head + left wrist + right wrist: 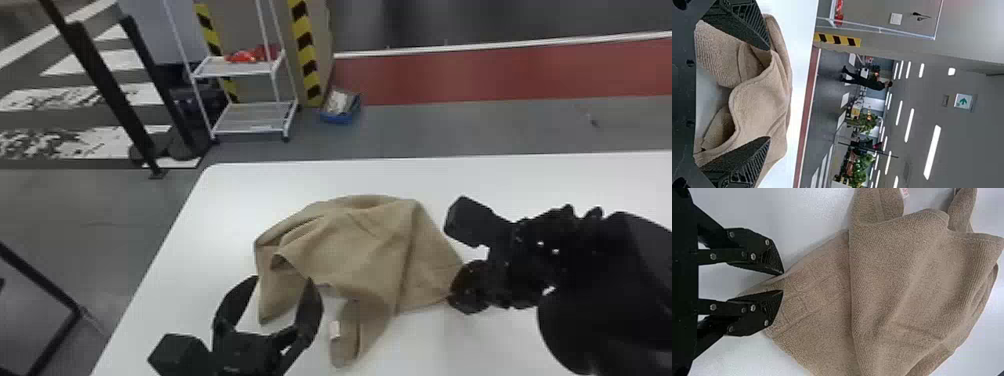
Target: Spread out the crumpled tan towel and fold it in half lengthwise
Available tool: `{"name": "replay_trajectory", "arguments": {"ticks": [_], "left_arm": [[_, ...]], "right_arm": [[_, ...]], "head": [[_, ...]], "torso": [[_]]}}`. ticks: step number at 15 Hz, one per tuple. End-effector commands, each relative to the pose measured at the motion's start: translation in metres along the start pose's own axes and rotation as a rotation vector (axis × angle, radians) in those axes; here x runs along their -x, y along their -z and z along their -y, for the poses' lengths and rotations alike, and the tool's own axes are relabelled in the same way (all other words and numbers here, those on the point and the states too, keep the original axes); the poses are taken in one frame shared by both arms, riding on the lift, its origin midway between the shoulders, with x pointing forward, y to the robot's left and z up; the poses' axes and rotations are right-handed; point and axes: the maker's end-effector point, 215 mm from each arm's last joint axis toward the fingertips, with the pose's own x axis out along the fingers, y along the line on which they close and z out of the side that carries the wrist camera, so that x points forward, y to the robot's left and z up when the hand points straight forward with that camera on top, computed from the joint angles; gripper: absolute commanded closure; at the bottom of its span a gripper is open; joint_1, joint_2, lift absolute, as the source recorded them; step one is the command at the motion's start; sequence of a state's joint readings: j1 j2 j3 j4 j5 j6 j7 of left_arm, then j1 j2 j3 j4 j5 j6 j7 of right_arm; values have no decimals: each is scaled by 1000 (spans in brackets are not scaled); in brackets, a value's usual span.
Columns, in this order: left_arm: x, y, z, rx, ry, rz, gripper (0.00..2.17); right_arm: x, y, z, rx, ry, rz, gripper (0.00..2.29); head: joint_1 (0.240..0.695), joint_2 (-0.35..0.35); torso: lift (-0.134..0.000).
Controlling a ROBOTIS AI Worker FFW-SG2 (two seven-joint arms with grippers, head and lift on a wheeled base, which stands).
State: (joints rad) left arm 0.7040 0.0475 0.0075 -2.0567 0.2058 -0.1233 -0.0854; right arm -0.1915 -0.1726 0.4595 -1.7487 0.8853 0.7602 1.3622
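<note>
"Where is the towel [360,240]?"

"On the white table [240,190], spread only in part, with creases and overlapping folds. A narrow flap bearing a white tag [334,329] extends toward the robot."

"State of the left gripper [281,281]?"

"Wide open, at the towel's near left portion. Cloth shows between and beyond its fingers; nothing is clamped. Whether either finger touches the cloth, I cannot tell."

"And the right gripper [454,296]?"

"At the towel's right-hand corner. Its fingertips stand slightly apart, a narrow gap between them, with the corner's cloth showing in that gap and behind the fingers. No firm hold is seen; contact I cannot tell."
</note>
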Motion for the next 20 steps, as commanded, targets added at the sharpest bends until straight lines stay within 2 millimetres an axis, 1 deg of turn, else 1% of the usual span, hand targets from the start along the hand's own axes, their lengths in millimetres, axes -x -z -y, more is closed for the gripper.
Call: {"name": "replay_trajectory", "arguments": {"ticks": [1, 2, 4, 5, 7, 8, 10, 11, 12, 13, 15, 16, 17, 18, 19, 20], "left_arm": [[0, 0, 1, 2, 1, 0, 73], [0, 0, 1, 2, 1, 0, 73], [0, 0, 1, 2, 1, 0, 73], [0, -1, 2, 4, 2, 2, 73], [0, 0, 2, 4, 0, 0, 73], [0, -1, 2, 4, 2, 2, 73], [1, 0, 2, 5, 1, 0, 73], [0, -2, 3, 3, 4, 3, 73], [1, -2, 3, 4, 4, 3, 73], [1, -3, 2, 1, 4, 4, 73], [2, -4, 3, -1, 6, 5, 73], [2, -4, 4, 0, 8, 5, 73], [2, -4, 4, 0, 8, 5, 73], [1, -5, 4, -2, 10, 6, 73], [1, -5, 4, -2, 12, 6, 73], [0, -5, 5, -1, 13, 8, 73]], "right_arm": [[2, 0, 2, -12, -6, 15, 1251], [3, 0, 3, -7, -3, 17, 1295], [8, 0, 7, -29, -2, 39, 1295], [21, -6, 15, -56, 5, 97, 1295], [65, -32, 34, -107, 40, 244, 1295], [92, -45, 42, -138, 57, 324, 1295], [135, -54, 58, -182, 100, 423, 1295], [152, -54, 65, -184, 127, 449, 1295], [165, -47, 73, -200, 156, 464, 1295], [173, -40, 80, -209, 179, 467, 1295], [188, -18, 93, -206, 231, 452, 1295], [197, -4, 103, -200, 268, 435, 1295], [202, 15, 110, -200, 294, 404, 1295], [207, 30, 118, -208, 314, 399, 1295], [220, 44, 129, -240, 338, 419, 1295], [234, 61, 142, -283, 361, 441, 1295]], "head": [[695, 207], [695, 207], [695, 203], [695, 201], [695, 195], [695, 190], [695, 182], [695, 176], [695, 167], [695, 147], [695, 120], [695, 107], [695, 90], [695, 75], [695, 37], [695, 18]], "torso": [[-124], [-124], [-124], [-124], [-124], [-124], [-124], [-124], [-124], [-124], [-124], [-124], [-124], [-124], [-124], [-124]]}}
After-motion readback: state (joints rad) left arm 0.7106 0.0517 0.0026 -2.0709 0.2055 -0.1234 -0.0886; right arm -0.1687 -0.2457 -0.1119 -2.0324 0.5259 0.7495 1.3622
